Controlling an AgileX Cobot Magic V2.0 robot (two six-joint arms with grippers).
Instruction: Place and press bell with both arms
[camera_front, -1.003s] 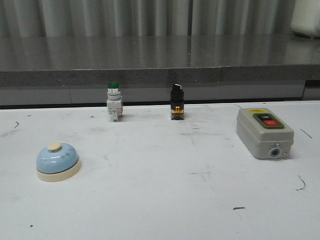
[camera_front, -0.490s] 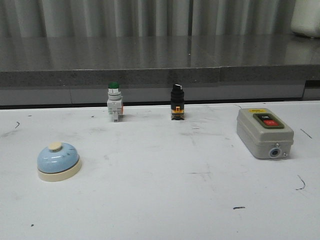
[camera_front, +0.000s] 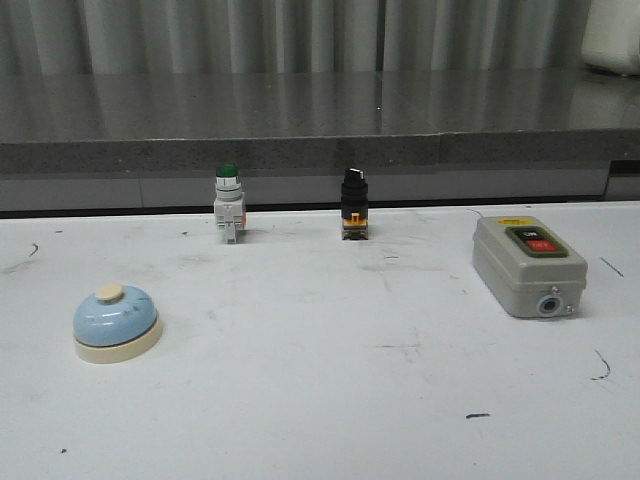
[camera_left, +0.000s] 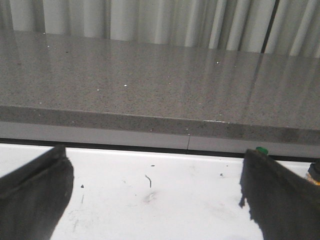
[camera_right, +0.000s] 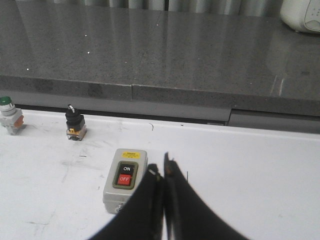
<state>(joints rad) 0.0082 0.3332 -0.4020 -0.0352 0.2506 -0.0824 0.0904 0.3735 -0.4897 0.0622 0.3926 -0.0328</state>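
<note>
The bell is a light-blue dome with a cream base and a cream button on top. It stands upright on the white table at the left front, and only the front view shows it. Neither arm shows in the front view. My left gripper is open wide and empty, with one dark finger at each side of the left wrist view and bare table between them. My right gripper is shut and empty, high above the table.
A green-capped push-button and a black selector switch stand at the table's back edge. The grey switch box with ON and OFF buttons lies at the right. A grey stone ledge runs behind the table.
</note>
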